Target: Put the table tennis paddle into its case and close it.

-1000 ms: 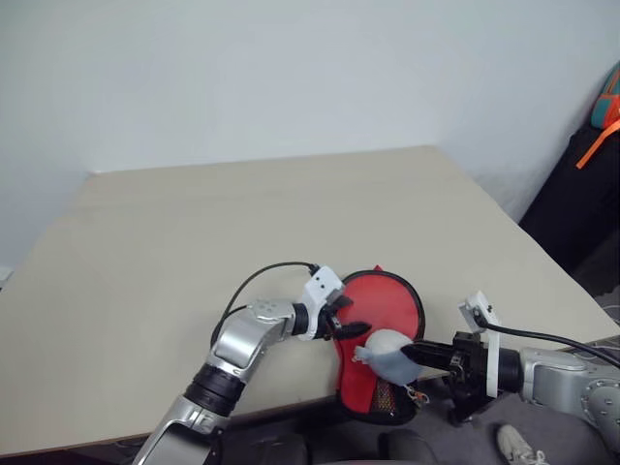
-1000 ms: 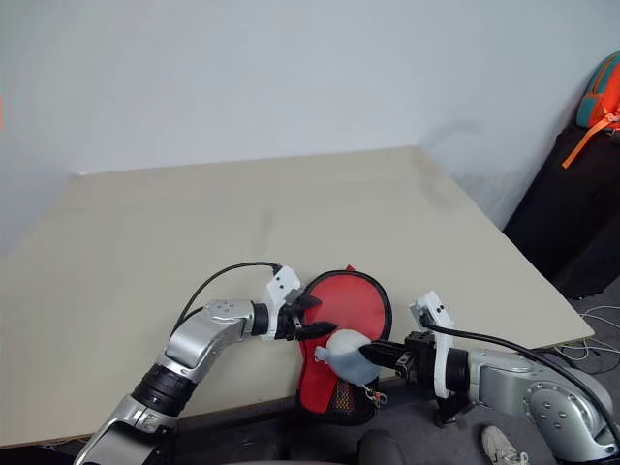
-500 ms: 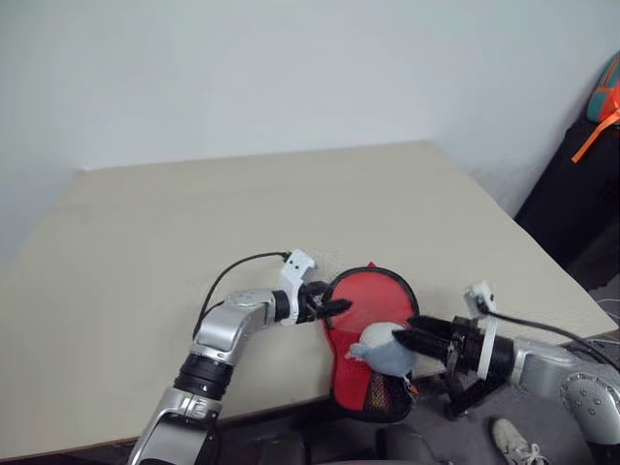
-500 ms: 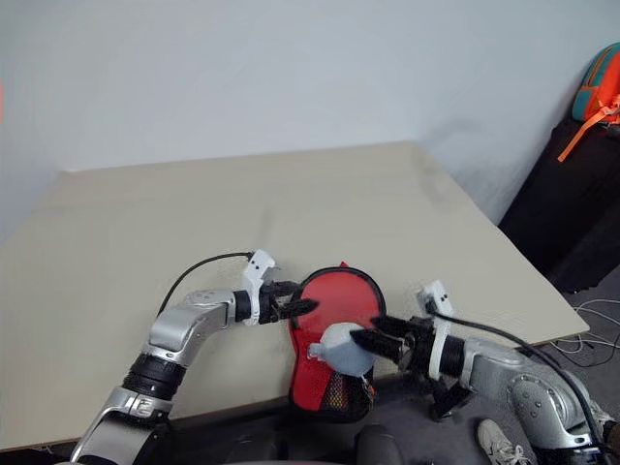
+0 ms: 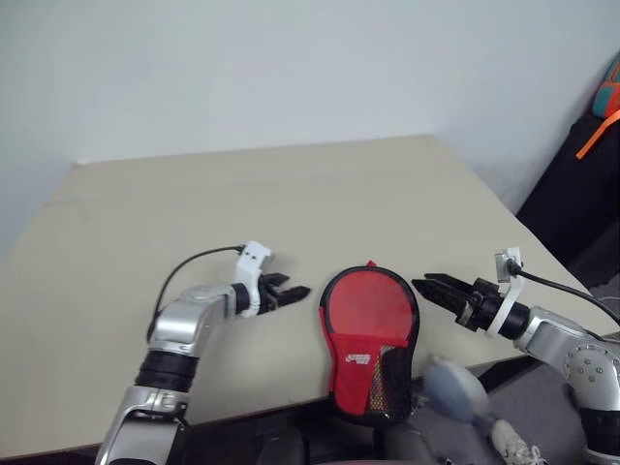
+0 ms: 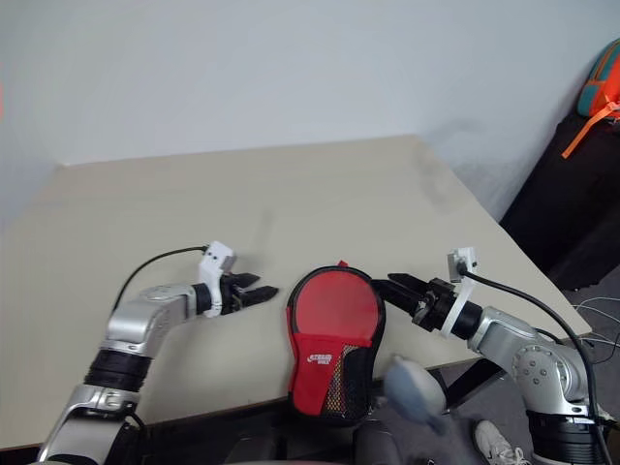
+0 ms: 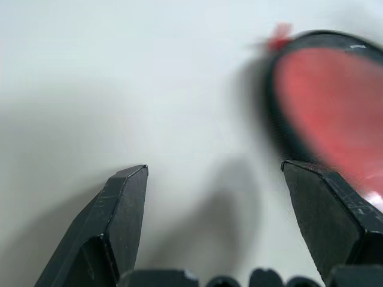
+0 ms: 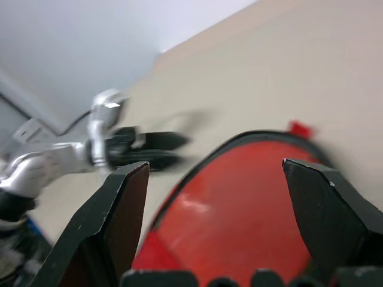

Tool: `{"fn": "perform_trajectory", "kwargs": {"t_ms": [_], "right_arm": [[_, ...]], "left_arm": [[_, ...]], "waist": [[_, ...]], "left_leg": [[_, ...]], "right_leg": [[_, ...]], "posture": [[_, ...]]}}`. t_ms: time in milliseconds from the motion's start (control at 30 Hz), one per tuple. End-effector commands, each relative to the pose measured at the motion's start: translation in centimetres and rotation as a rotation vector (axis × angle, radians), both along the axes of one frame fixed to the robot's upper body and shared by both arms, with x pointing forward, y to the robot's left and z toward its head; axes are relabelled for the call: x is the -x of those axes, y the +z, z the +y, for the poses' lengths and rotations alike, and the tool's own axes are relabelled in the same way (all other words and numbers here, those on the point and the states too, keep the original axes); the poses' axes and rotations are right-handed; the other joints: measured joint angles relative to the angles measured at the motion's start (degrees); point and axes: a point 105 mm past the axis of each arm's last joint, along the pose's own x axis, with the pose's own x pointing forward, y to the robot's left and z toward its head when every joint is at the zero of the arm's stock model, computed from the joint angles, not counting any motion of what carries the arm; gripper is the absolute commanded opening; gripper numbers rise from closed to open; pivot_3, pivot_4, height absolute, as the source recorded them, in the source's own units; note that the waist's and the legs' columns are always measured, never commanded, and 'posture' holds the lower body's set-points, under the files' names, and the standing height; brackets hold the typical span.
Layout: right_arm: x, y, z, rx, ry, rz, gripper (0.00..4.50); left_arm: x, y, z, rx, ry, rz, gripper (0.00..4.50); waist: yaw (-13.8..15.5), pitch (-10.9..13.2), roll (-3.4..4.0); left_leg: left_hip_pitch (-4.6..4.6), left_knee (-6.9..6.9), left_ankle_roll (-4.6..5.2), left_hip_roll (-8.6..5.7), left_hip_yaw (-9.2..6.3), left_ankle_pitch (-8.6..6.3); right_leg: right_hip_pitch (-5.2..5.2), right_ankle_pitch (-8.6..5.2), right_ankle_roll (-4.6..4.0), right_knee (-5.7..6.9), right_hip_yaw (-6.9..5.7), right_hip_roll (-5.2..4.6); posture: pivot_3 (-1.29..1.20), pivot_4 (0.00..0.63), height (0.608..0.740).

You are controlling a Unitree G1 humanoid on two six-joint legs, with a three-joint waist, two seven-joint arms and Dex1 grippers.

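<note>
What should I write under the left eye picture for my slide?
Two open robot hands, left hand and right hand, flank a closed red case at the table edge.

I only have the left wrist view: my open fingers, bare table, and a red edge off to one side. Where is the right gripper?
Observer: The right gripper hangs open just to the right of the case, not touching it.
Operator: Is the whole case on the table?
Observer: No. Its narrow mesh end sticks out past the near edge of the table.
Operator: Anything else close by?
Observer: A grey-blue lump shows blurred below the table edge, right of that mesh end.
</note>
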Motion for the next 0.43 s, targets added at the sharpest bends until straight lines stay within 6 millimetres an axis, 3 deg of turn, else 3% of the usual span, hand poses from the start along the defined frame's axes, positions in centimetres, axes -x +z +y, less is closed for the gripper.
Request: {"fn": "perform_trajectory", "kwargs": {"t_ms": [33, 267, 433], "right_arm": [[-1.3, 2.1, -2.0, 0.006, -0.075, -0.098, 3.84], [-1.6, 2.8, -2.8, 0.02, -0.077, -0.119, 3.84], [-2.3, 3.3, -3.1, 0.034, -0.08, -0.134, 3.84]], "left_arm": [[0.4, 1.5, 1.5, -0.006, 0.003, -0.055, 3.81], [3.3, 1.2, 5.8, -0.076, 0.052, -0.016, 3.81], [3.7, 0.8, 6.5, -0.097, 0.081, -0.012, 3.81]], "waist": [[0.02, 0.03, -0.01], [-0.15, 0.07, -0.04], [-0.12, 0.08, -0.01]], "left_leg": [[-0.02, 0.0, -0.02, -0.02, -0.01, -0.01], [-0.01, -0.33, -0.26, -0.17, -0.08, -0.18], [0.03, -0.28, -0.26, -0.17, -0.06, -0.17]], "right_leg": [[0.01, 0.02, 0.02, 0.0, 0.21, 0.14], [-0.05, 0.36, 0.02, -0.01, 0.92, 0.47], [-0.02, 0.36, 0.02, -0.01, 0.94, 0.48]], "posture": [[0.0, 0.0, 0.74], [0.0, 0.0, 0.74], [0.0, 0.0, 0.74]]}}
